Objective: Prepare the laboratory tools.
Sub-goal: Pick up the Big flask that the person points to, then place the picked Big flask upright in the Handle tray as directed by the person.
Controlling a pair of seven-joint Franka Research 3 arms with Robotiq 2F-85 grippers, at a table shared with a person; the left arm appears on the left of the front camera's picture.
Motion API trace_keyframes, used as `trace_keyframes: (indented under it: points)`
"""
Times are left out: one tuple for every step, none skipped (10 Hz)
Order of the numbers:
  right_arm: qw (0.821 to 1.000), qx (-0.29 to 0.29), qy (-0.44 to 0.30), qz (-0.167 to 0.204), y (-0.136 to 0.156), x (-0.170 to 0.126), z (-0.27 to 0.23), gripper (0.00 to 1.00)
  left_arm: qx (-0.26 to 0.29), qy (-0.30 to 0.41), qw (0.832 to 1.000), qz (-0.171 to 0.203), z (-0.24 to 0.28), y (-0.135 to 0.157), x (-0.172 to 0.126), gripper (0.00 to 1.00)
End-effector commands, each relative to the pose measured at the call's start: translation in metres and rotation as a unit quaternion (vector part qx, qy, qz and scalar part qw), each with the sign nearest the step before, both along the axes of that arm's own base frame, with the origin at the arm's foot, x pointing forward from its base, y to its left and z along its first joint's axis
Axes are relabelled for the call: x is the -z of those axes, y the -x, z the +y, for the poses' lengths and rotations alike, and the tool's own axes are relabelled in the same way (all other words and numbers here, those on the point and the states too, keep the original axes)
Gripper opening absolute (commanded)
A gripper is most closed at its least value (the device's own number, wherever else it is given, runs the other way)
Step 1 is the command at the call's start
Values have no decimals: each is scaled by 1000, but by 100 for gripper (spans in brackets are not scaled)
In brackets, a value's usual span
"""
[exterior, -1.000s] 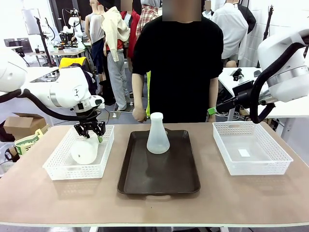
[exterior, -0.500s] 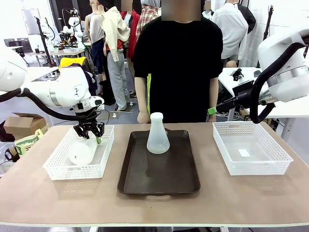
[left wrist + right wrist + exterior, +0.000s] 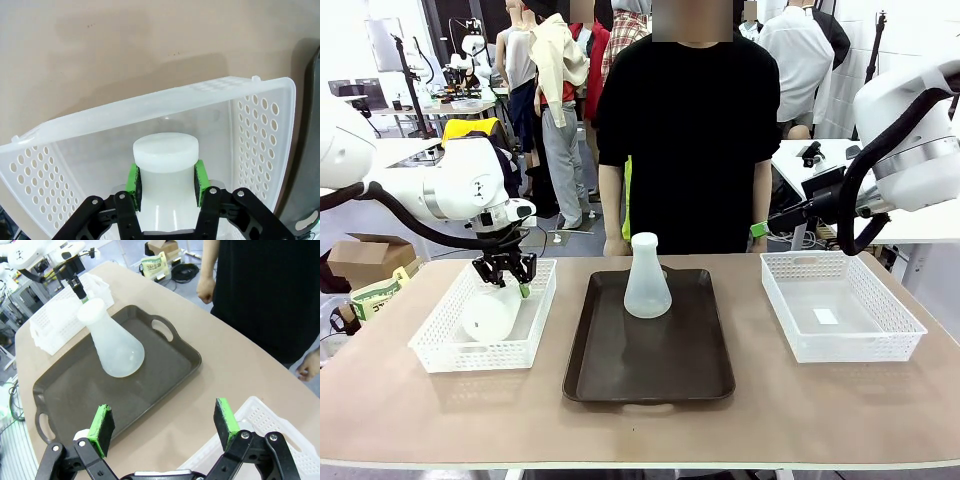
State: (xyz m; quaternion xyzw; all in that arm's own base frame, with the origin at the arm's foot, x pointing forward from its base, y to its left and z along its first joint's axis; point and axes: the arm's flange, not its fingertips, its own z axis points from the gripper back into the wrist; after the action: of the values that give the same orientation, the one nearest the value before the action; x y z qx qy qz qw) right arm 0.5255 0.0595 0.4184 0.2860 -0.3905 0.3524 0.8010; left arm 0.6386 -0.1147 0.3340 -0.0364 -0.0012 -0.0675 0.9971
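The left hand [image 3: 166, 181] is clamped on the neck of a frosted flask [image 3: 492, 313], its green pads [image 3: 131, 180] pressing both sides, the flask tilted below it inside the left mesh basket [image 3: 436, 352]. The second flask [image 3: 647, 277] stands upright on the dark tray [image 3: 650, 375], well off toward the middle of the worktop [image 3: 820, 415]. The right hand [image 3: 165, 427] hangs with fingers wide apart, gripping nothing, the tray ahead of it and another white basket [image 3: 250, 415] just beneath.

No text, label, brand, number or sign can be read on anything here.
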Motion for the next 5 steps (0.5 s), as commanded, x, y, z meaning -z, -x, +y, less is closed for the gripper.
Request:
trace_keyframes:
  points:
    - [1000,0,1,0,1,0,-1,100,0,1,1000,-6,1,-1,0,0]
    - [1000,0,1,0,1,0,-1,100,0,1,1000,-6,1,-1,0,0]
    - [1000,0,1,0,1,0,-1,100,0,1,1000,-6,1,-1,0,0]
    - [1000,0,1,0,1,0,-1,100,0,1,1000,-6,1,-1,0,0]
    - [1000,0,1,0,1,0,-1,100,0,1,1000,-6,1,-1,0,0]
